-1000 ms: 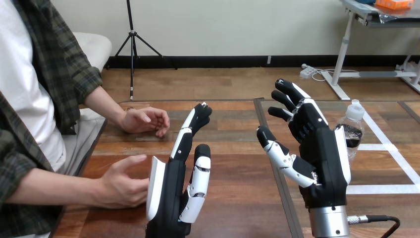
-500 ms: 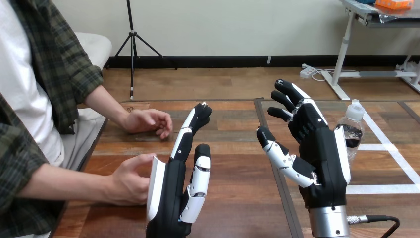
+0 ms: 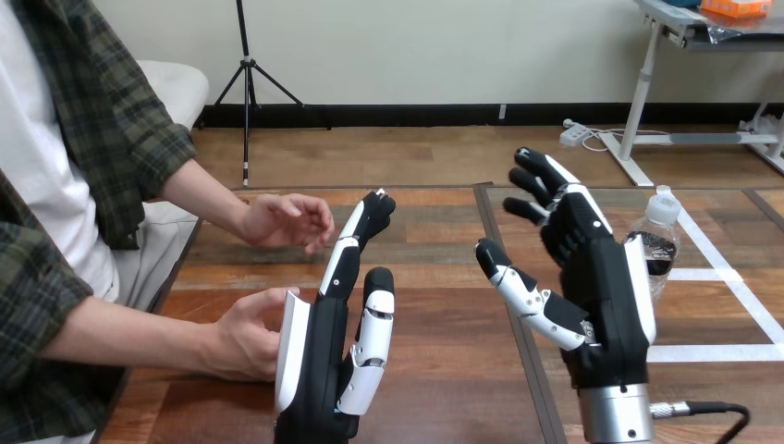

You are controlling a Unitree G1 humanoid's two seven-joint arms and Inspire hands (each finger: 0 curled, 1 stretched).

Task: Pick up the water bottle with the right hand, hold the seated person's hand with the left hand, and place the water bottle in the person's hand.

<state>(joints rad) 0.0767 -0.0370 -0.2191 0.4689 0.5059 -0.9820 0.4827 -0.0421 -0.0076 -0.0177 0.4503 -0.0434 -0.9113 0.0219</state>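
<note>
A clear water bottle (image 3: 658, 239) with a white cap stands upright on the table at the right, partly hidden behind my right hand (image 3: 599, 294). That hand is raised and open, fingers spread, just left of the bottle and apart from it. My left hand (image 3: 325, 342) stands upright and open at the lower middle, fingers straight. The person's near hand (image 3: 242, 338) rests on the table right against the back of my left hand. The person's far hand (image 3: 287, 220) hovers over the table beside my left fingertips (image 3: 374, 208).
The wooden table (image 3: 444, 305) has a dark seam running down its middle and white tape lines (image 3: 730, 282) at the right, near the bottle.
The person's far hand has lifted and moved right, closer to my left fingertips. The near hand has slid right, up to my left hand. My right hand has barely shifted.
</note>
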